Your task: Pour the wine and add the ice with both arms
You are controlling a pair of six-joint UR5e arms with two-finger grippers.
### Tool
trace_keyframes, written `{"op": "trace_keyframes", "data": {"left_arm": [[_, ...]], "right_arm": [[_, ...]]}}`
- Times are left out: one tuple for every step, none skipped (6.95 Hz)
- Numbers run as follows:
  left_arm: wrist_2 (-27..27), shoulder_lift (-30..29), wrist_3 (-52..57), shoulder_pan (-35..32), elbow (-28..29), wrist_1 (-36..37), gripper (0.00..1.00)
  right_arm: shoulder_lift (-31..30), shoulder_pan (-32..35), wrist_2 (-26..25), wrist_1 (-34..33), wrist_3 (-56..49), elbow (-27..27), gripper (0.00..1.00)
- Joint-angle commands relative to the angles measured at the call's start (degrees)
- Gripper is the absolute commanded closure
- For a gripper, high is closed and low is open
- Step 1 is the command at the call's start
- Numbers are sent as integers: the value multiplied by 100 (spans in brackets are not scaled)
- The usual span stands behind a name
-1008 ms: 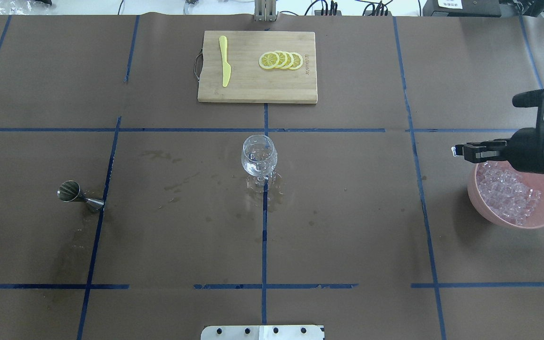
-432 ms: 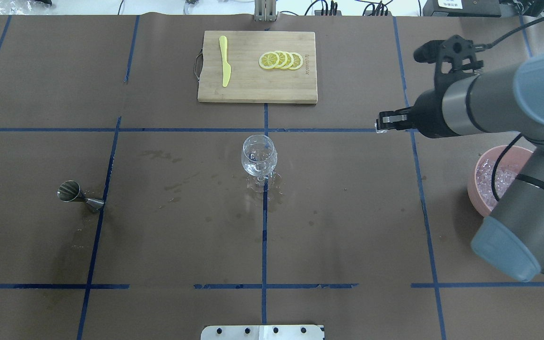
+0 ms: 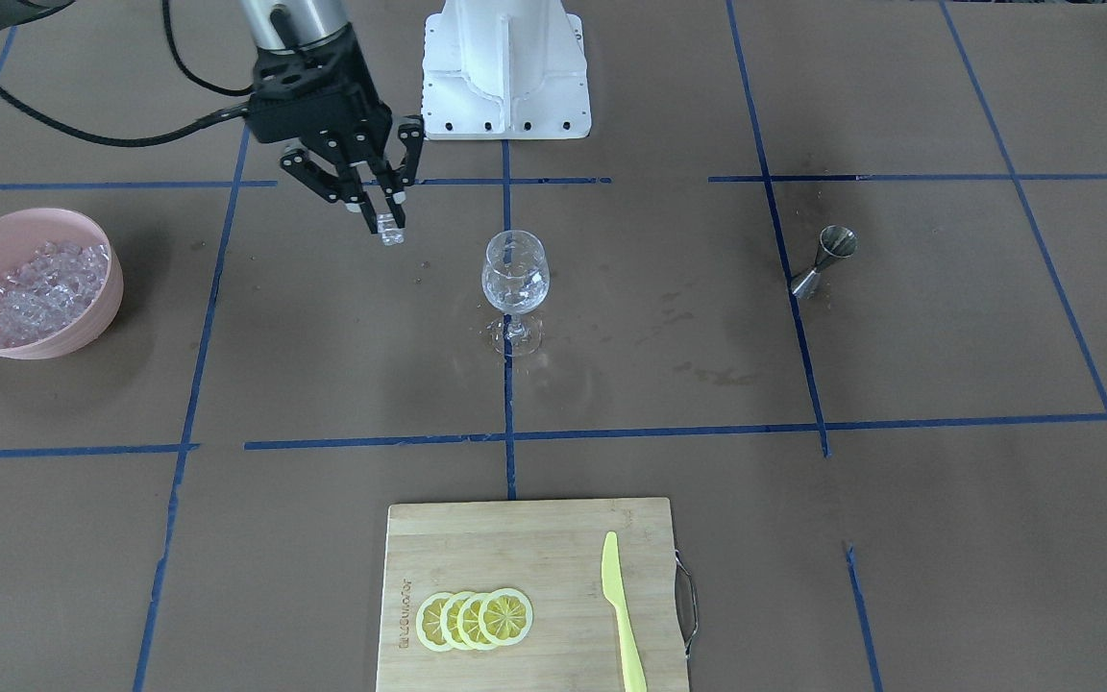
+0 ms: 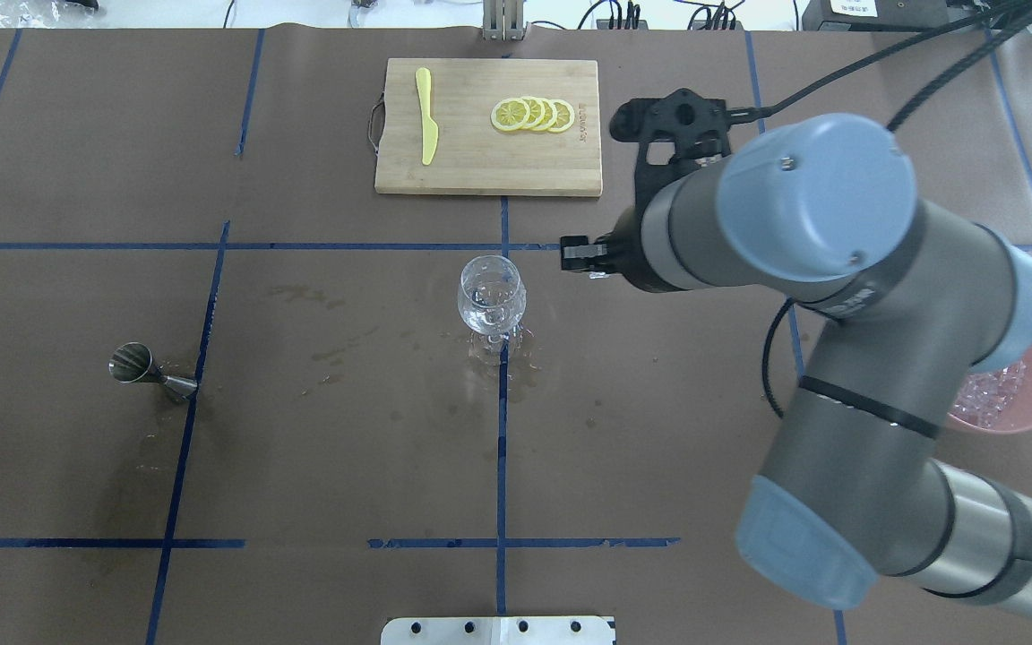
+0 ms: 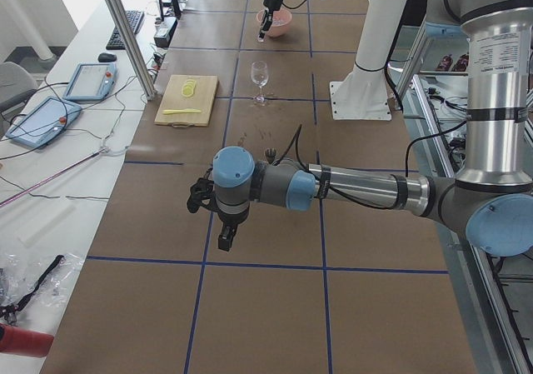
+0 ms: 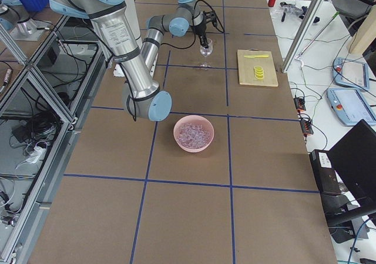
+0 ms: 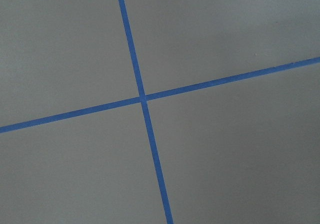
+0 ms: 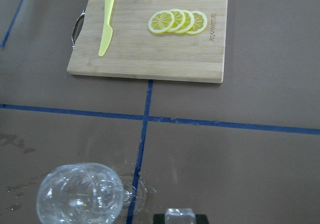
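Right fingers point(image 3: 385, 217) were drawn almost together, pinching one clear ice cube point(image 3: 390, 234) at their tips. The cube hung off the desk point(image 3: 899, 336), just beside the glass point(image 3: 515, 272) on the bowl's side and not over its mouth. From the right wrist, the cube sat at the bottom edge with the glass rim to its left. The rest of the ice point(image 3: 39, 284) lay heaped in a pink bowl point(image 3: 92, 322), well apart at the robot's right end. Only the left side view showed the left fingers point(image 5: 224, 242), pointing down over a bare stretch at that end of the desk. Whether they were open could not be told, and their wrist camera saw only two crossing tape lines.

Brown paper covered the desk, ruled into large squares by blue tape point(image 3: 509, 461). Dark damp stains spread round the glass's foot and towards a steel jigger point(image 3: 823, 259). Across from the white pedestal point(image 3: 505, 67) lay a wooden board point(image 3: 534, 538) with four overlapping lemon slices point(image 3: 475, 620) and a yellow knife point(image 3: 621, 605). Beyond the board, a white bench point(image 5: 50, 174) carried two touch panels point(image 5: 87, 78), a keyboard point(image 5: 133, 24) and loose cables.
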Motion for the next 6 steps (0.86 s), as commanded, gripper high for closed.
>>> {"op": "trace_keyframes", "data": {"left_arm": [[1,0,0,0,1,0,0],[1,0,0,0,-8,0,0],[1,0,0,0,0,0,0],[1,0,0,0,1,0,0],[1,9,0,0,1,0,0],[1,9,0,0,1,0,0]], "right_arm": [[920,-530,-651,-208,496,-779,100],[1132,-707,-865,-513,552,-860,100],[1203,-770,-876,-655,561,-861,100],[1213,-805,-928,-656,622,-861,100],[1213,-814,-946,-656,623,-861,100],[1221,-814,-946,-648,588,-870,100]]}}
